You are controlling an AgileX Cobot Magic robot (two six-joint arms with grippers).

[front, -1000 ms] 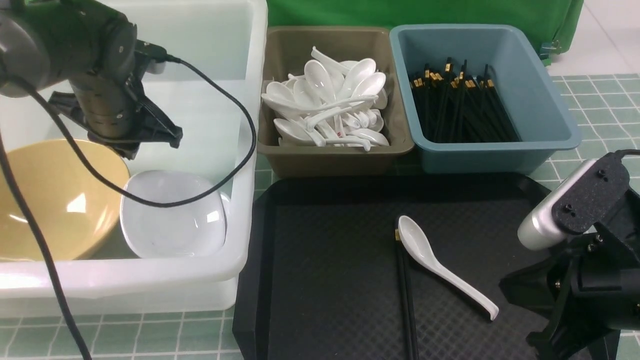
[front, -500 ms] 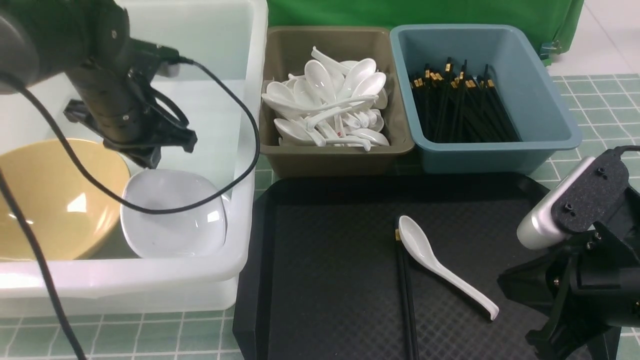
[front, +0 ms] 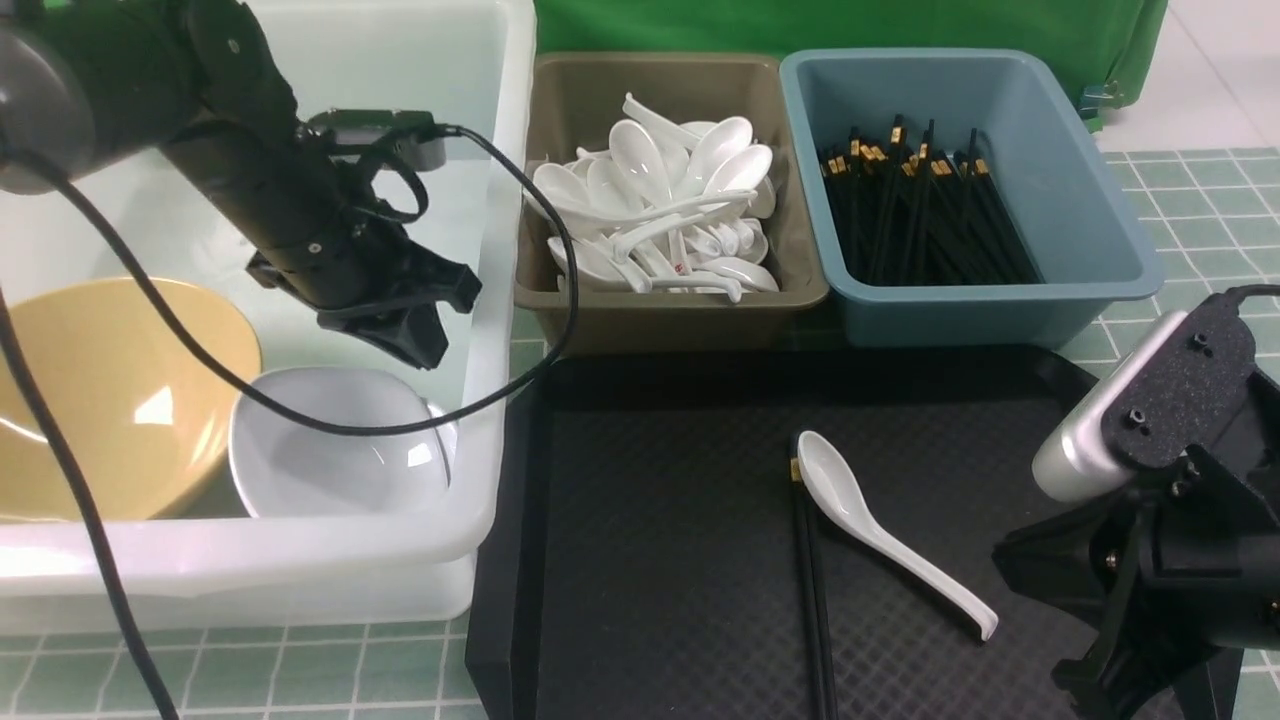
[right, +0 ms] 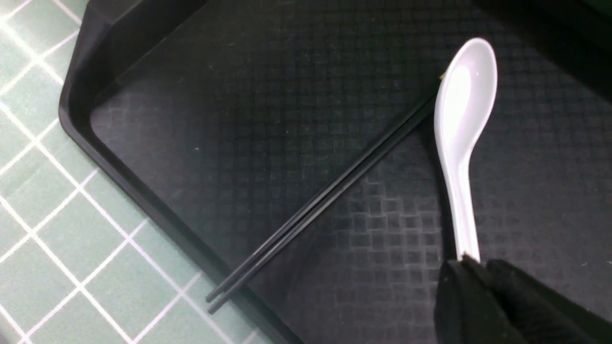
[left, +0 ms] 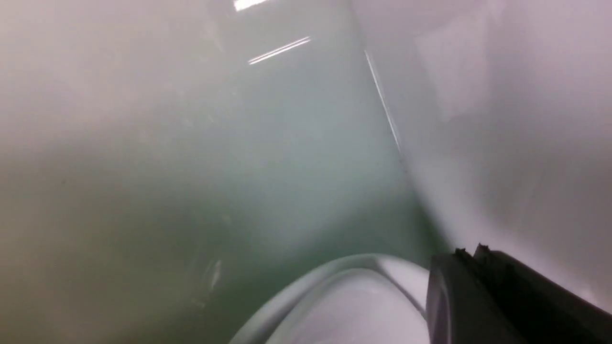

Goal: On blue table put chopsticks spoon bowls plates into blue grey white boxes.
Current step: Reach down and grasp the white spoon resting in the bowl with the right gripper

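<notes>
Inside the white tub (front: 515,200), the left gripper (front: 415,345) hangs with its jaws pressed together and nothing between them. Just below its tips lies a white bowl (front: 330,460). Past the white bowl, on the side away from the near tub wall, the big tan bowl (front: 110,400) sits tilted on the tub floor. No bowl or plate shows outside the tub, so I judge the part with the dishes to be done.

The right gripper (right: 471,267) is well above the black tray (front: 650,550), with its tips over the handle end of a white spoon (right: 461,124). Its jaws look almost together, but the wrist view is too dark there to tell if they are closed or a little apart. The spoon lies flat on the tray, not lifted. Beside its scoop, further from the gripper, a pair of chopsticks (right: 325,196) also lies flat.

Well ahead of this gripper, the grey-brown box (front: 670,325) is heaped with spoons and the blue box (front: 960,320) holds many chopsticks. In my judgement, only this is left: the one spoon goes to the grey-brown box, then the pair goes to the blue box.
</notes>
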